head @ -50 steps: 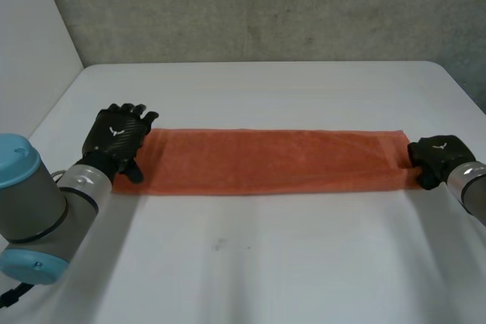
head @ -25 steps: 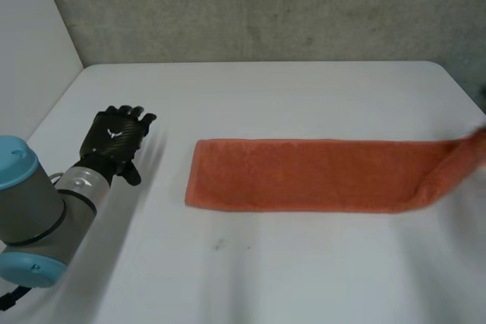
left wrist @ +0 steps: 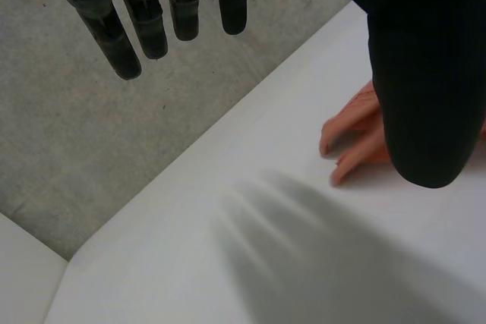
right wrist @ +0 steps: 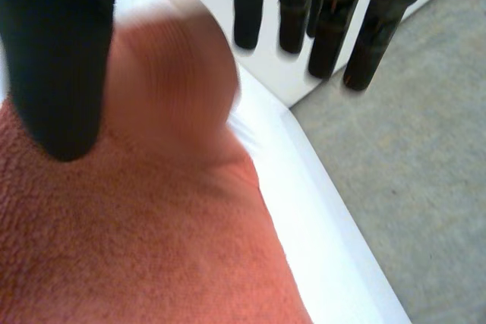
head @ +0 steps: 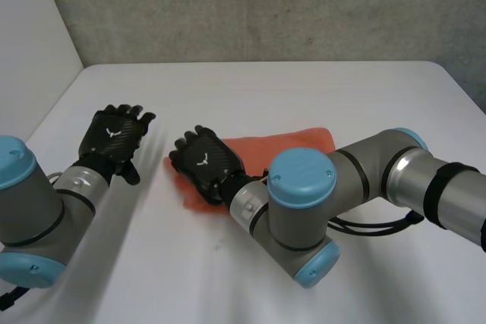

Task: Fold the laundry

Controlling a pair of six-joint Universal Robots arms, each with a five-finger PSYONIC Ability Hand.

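**Item:** orange towel (head: 300,142), terry pile, doubled over on itself into a short stack. It lies near the middle of the white tabletop (head: 319,85). Two layered edges peek out from behind the left thumb in the left wrist view.

**Right hand** (head: 205,163): reached across, palm over the towel's left end. Its fingers (right wrist: 328,28) are straight and extend past the cloth edge. The thumb sits beside a raised hump of cloth, and nothing looks pinched.

**Left hand** (head: 115,136): over bare tabletop near the towel's left end, apart from it. Its fingers (left wrist: 152,28) are straight and released, holding nothing.

**Handling (judged):**
- Soft, light, limp and not fragile.
- The pile should grip well.
- The layers may slide over each other, or sag if lifted at one point.

**Hold (judged):** take the two corners of a short edge, one hand per corner, pinching all layers together.
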